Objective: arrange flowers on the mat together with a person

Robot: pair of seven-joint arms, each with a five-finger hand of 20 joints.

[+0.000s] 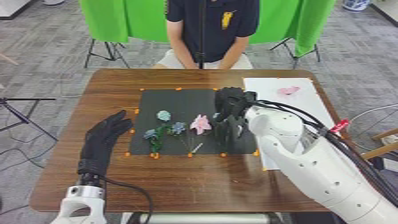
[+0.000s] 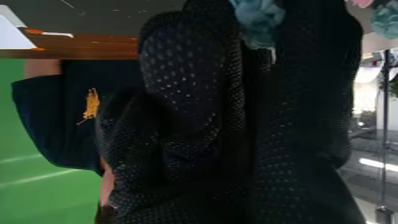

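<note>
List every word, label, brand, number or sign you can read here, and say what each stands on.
No text can be read.
Red tag by the right arm: too small to tell whether it bears print.
Black mat: no lettering to be made out.
White sheet: none to be made out either.

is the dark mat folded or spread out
Spread out: in the head view the mat lies flat on the table, its outline straight-edged, with a pink flower on it.
</note>
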